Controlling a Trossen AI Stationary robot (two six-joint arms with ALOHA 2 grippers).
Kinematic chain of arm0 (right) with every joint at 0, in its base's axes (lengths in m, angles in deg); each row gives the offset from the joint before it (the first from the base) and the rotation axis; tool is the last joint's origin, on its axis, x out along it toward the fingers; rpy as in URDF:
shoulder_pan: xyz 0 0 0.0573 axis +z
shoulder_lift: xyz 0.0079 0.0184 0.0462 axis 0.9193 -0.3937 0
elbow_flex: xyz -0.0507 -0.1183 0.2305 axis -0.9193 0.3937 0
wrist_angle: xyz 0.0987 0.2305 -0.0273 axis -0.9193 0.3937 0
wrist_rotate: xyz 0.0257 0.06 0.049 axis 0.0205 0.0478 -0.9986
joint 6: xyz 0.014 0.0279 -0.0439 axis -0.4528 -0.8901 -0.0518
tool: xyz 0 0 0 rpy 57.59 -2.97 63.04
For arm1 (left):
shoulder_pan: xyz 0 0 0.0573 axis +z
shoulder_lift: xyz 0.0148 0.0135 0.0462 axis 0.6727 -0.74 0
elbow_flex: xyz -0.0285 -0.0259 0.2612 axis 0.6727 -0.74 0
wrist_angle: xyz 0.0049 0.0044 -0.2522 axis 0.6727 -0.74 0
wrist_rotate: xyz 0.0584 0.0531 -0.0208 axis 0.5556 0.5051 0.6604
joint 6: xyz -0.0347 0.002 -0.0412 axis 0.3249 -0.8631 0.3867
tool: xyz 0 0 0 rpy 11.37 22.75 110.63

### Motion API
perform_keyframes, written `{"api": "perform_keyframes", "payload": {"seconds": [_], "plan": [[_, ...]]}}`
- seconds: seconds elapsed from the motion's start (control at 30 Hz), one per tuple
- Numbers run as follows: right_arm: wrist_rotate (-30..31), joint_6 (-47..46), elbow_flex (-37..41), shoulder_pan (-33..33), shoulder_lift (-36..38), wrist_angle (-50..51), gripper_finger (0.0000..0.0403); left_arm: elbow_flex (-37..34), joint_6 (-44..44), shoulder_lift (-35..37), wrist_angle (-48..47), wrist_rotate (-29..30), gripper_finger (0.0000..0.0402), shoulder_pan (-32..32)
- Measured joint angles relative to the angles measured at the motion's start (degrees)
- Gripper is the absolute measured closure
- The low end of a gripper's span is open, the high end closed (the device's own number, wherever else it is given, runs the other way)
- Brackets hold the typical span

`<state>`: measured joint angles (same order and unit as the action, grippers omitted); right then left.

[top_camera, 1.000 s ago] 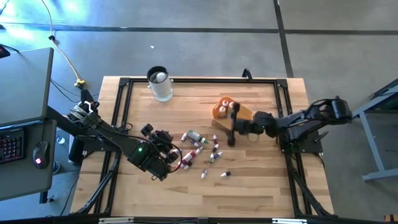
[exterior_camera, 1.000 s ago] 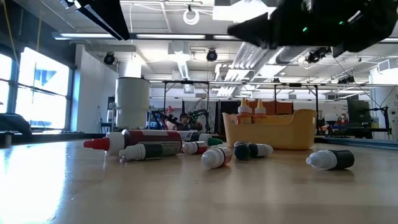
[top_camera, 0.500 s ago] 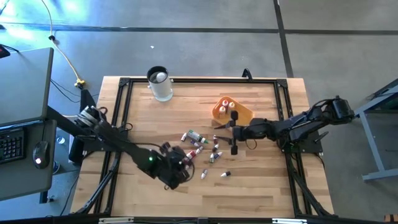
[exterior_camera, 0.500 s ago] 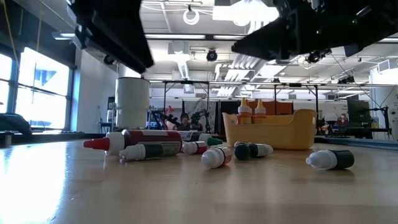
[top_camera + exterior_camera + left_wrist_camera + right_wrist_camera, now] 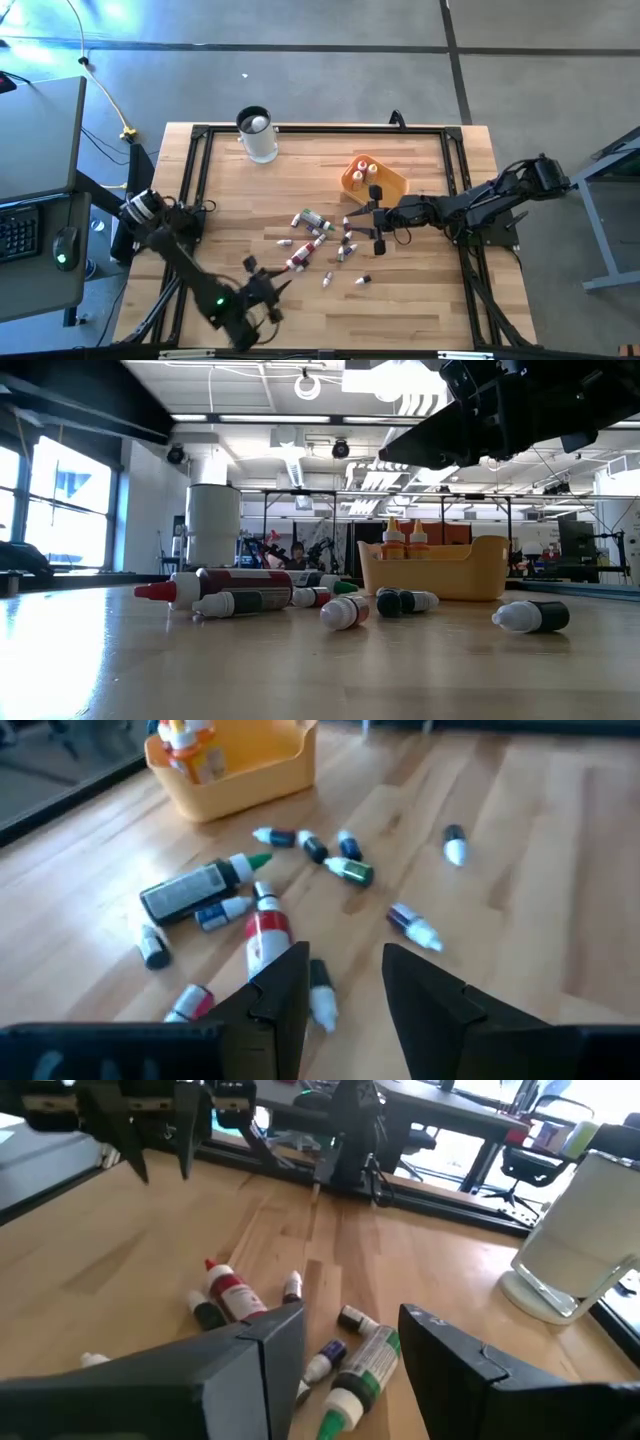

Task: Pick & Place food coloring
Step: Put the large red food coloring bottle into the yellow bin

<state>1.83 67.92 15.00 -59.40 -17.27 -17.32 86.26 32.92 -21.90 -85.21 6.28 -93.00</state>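
We find no legible text, brand, number or sign in any view. Labels on food coloring bottles (image 5: 262, 935) show colour bands only, lettering unreadable. Yellow tray (image 5: 440, 570) unmarked. Clear cup (image 5: 258, 135) unmarked. Keyboard (image 5: 18, 232) keys too small to read.

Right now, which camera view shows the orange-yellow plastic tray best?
The low view: the orange-yellow plastic tray shows its whole front wall, with two bottles rising above the rim. The high view shows it small from above. The left wrist view cuts its top; the right wrist view misses it.
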Motion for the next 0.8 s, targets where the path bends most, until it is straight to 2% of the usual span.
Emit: {"api": "perform_keyframes", "payload": {"seconds": [0.2, 0.37, 0.5, 0.8], "plan": [[0.0, 0.0, 0.0, 0.4, 0.0, -0.6, 0.0249, -7.9, 10.0, -1.5, 4.1, 1.3, 0.0273, -1.8], [0.0, -0.3, 0.0, 0.5, 0.0, -0.6, 0.0249, -13.4, 11.0, -3.8, 12.8, 1.3, 0.0273, 0.6], [0.0, -1.5, 0.0, 0.5, 0.0, -0.6, 0.0249, -12.9, 9.5, -3.6, 13.9, -2.0, 0.0273, 2.8], [0.0, -1.5, 0.0, 0.5, 0.0, 0.3, 0.0249, -12.0, 4.2, -3.6, 15.4, -13.9, 0.0273, 9.1]]}}
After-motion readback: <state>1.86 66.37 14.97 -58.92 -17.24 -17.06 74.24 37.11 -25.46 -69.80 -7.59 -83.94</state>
